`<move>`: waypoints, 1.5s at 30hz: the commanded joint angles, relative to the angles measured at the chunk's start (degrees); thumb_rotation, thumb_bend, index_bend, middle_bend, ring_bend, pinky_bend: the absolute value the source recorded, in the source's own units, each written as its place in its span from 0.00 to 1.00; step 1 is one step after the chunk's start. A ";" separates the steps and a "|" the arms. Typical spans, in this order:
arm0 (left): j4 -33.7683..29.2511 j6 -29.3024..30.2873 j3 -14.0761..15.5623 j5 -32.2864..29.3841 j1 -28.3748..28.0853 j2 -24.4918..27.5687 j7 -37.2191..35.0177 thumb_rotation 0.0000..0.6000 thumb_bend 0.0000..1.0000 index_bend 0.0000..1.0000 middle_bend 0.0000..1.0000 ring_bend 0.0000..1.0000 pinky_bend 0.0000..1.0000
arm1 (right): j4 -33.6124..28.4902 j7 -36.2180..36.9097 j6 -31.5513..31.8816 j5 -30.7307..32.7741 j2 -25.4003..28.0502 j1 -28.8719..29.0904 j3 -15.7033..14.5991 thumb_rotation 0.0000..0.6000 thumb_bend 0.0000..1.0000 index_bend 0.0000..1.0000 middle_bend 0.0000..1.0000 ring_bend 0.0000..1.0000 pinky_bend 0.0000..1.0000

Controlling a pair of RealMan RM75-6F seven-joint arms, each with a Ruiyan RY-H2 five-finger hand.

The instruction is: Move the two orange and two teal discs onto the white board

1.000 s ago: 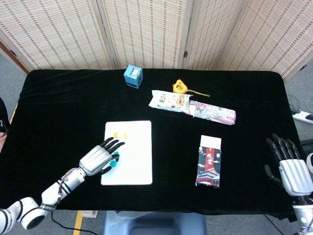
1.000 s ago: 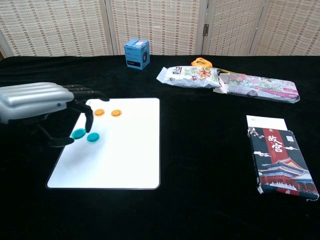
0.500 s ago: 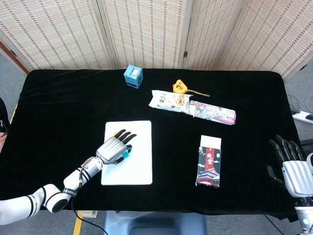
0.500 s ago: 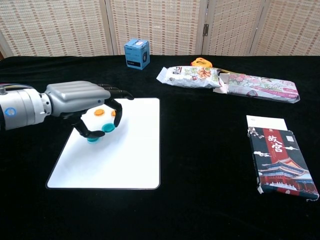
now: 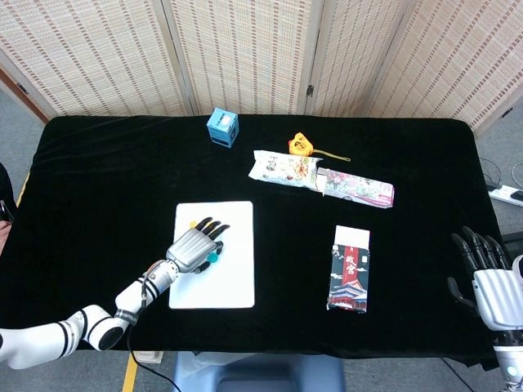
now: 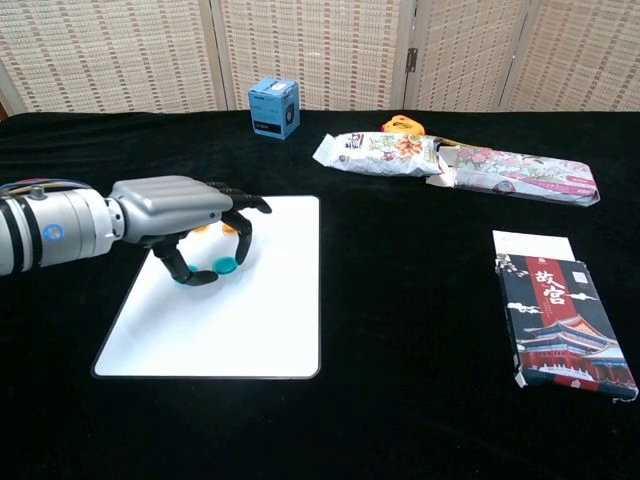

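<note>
bench point(image 5: 98, 163): black cloth, woven screens point(image 5: 245, 53) behind
board point(image 6: 260, 310): white, front-left
left hand point(image 6: 185, 215): over board, pinching teal disc point(image 6: 227, 266)
2nd teal, orange discs: mostly hidden under hand
right hand point(image 5: 490, 282): off bench edge, fingers apart, holding nothing

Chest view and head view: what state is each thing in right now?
left hand: over the white board, pinching a teal disc
teal disc: held between its fingers
white board: flat on the table
orange discs: on the board, mostly hidden
right hand: open, holding nothing
blue box: upright
snack bag: lying flat
</note>
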 commanded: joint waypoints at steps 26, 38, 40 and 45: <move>-2.87 3.01 0.51 -1.92 0.61 2.26 -3.13 1.00 0.48 0.19 0.06 0.00 0.00 | 1.12 1.25 0.31 0.69 -0.22 -0.59 0.25 1.00 0.48 0.00 0.00 0.00 0.00; -10.92 18.58 -4.01 -6.05 10.50 13.83 -10.99 1.00 0.48 0.14 0.06 0.00 0.00 | 1.26 4.57 -1.85 2.09 2.24 0.12 0.82 1.00 0.47 0.00 0.00 0.00 0.00; -11.81 21.14 -4.31 -7.15 12.44 15.07 -11.10 1.00 0.48 0.14 0.06 0.00 0.00 | 1.38 5.67 -2.35 2.57 2.72 0.31 1.06 1.00 0.48 0.00 0.00 0.00 0.00; -13.16 28.43 -3.38 -7.57 18.04 17.53 -10.29 1.00 0.48 0.09 0.01 0.00 0.00 | 1.67 8.92 -4.01 3.15 3.94 0.99 1.34 1.00 0.48 0.00 0.00 0.00 0.00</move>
